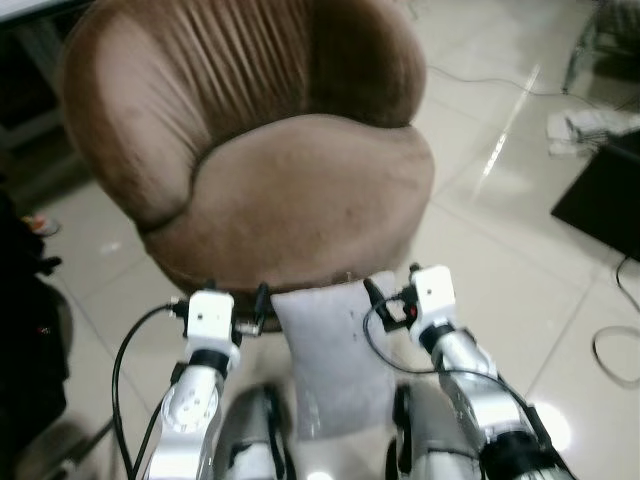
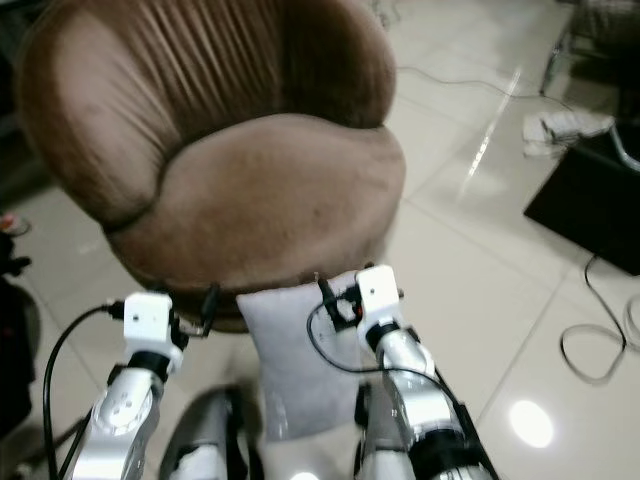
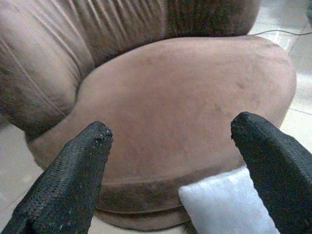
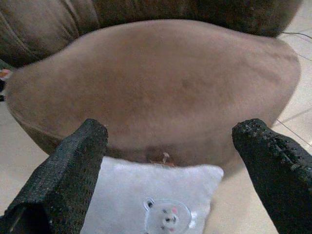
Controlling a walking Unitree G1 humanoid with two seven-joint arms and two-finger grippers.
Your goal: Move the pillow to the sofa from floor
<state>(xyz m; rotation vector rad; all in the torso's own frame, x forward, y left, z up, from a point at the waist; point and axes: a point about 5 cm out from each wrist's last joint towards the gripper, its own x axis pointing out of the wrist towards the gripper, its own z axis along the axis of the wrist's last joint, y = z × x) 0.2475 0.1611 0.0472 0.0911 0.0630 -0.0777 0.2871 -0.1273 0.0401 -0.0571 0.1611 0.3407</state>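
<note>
Between our two arms, closest to our body, the grey pillow (image 1: 325, 365) stood on its edge on the tiled floor (image 1: 500, 250), its upper edge leaning against the front of the brown sofa (image 1: 300, 190) base. Our left gripper (image 3: 170, 161) hovered beside the pillow's left upper corner and our right gripper (image 4: 170, 161) beside its right upper corner; both had their jaws spread wide, with nothing between them, and we could not tell whether any finger touched the cloth. We judged that the grasp was not yet made. If only one gripper closed on a corner, the soft pillow could fold and hang, then slip out during the lift. If the fingers pushed forward before closing, the pillow could tip flat or slide under the sofa edge. Further ahead, the round seat was higher than the pillow, so a low lift could catch the pillow on the seat rim. Far to the right, a cable (image 1: 615, 355) lay on the floor, and a step sideways could tangle our foot.
</note>
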